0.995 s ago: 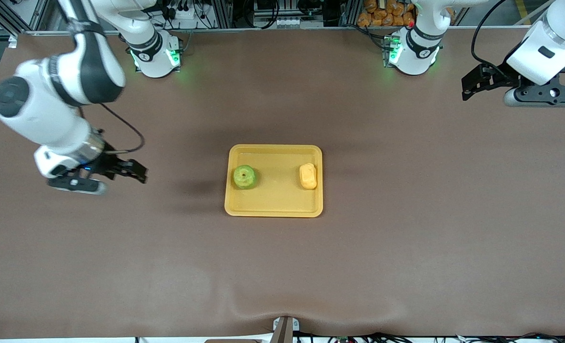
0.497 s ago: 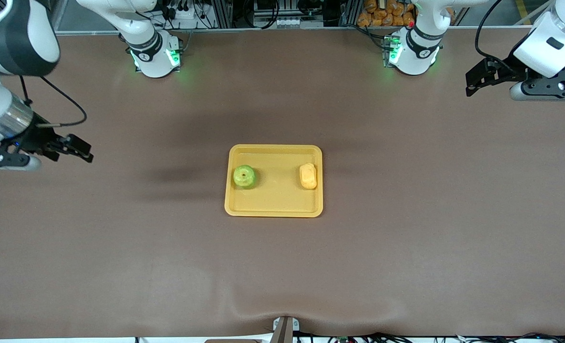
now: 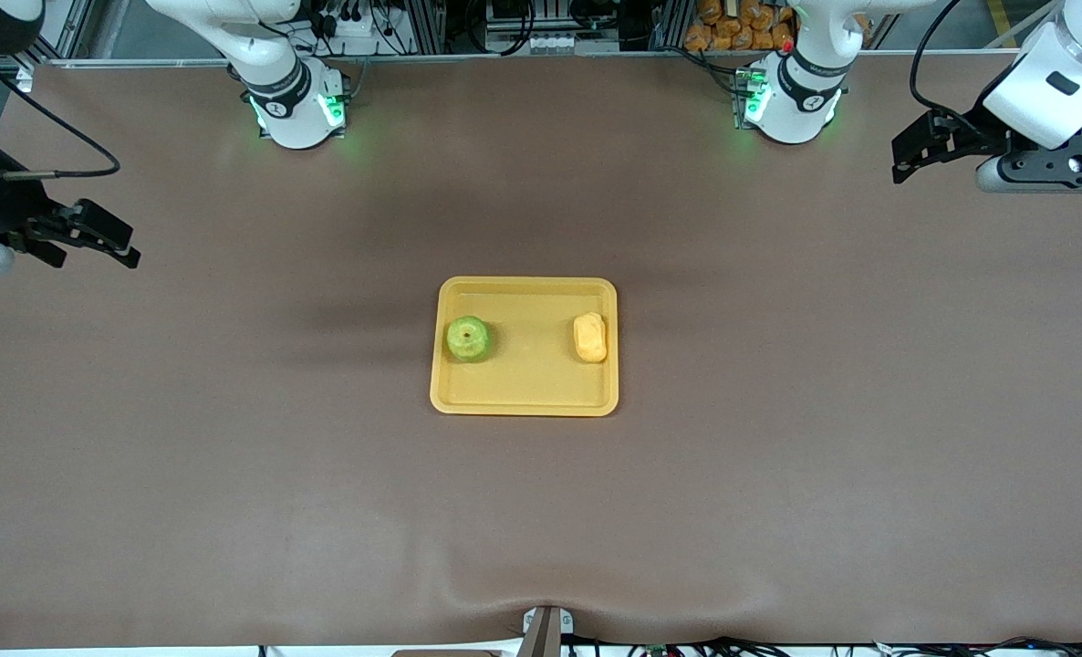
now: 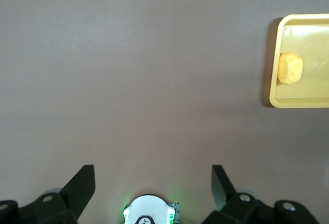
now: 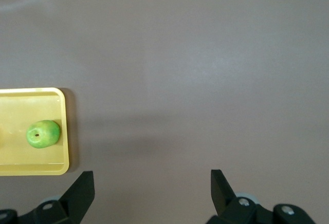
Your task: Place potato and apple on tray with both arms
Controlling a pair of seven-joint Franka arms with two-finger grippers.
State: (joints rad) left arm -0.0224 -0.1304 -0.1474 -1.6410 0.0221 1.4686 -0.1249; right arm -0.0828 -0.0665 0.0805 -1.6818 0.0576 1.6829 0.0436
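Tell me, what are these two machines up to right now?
Nothing is being handled. The apple and the potato lie apart on the yellow tray. The left claw and the right claw are open and empty, each over bare table at its own end.
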